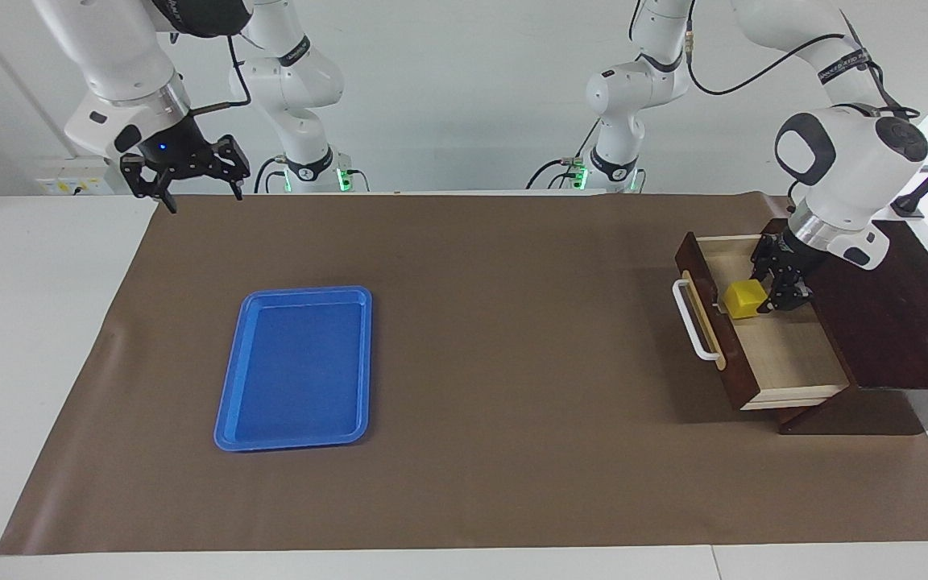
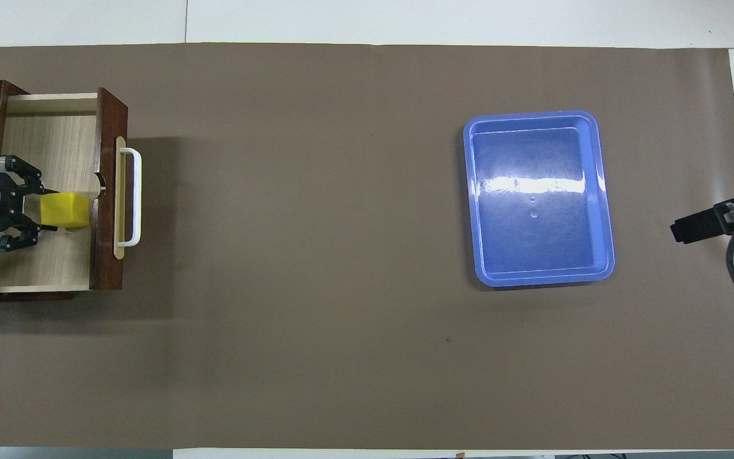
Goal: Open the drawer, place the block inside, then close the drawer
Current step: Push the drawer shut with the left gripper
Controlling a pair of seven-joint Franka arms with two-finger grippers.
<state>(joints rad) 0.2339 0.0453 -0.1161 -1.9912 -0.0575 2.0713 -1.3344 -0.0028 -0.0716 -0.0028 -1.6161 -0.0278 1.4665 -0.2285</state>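
Note:
The drawer (image 1: 782,354) is pulled open from its dark wooden box (image 1: 907,322) at the left arm's end of the table; its white handle (image 1: 693,320) faces the table's middle. My left gripper (image 1: 764,294) reaches into the drawer and is shut on the yellow block (image 1: 743,298), one finger on either side. The block sits low in the light wood interior, close to the inside of the drawer front. The overhead view shows the drawer (image 2: 42,268), the block (image 2: 67,211) and the left gripper (image 2: 48,209). My right gripper (image 1: 200,193) waits open and empty over the right arm's end of the table.
A blue tray (image 1: 297,367) lies empty on the brown mat toward the right arm's end, also seen in the overhead view (image 2: 603,191). The right gripper's tip (image 2: 698,226) shows beside it at the mat's edge.

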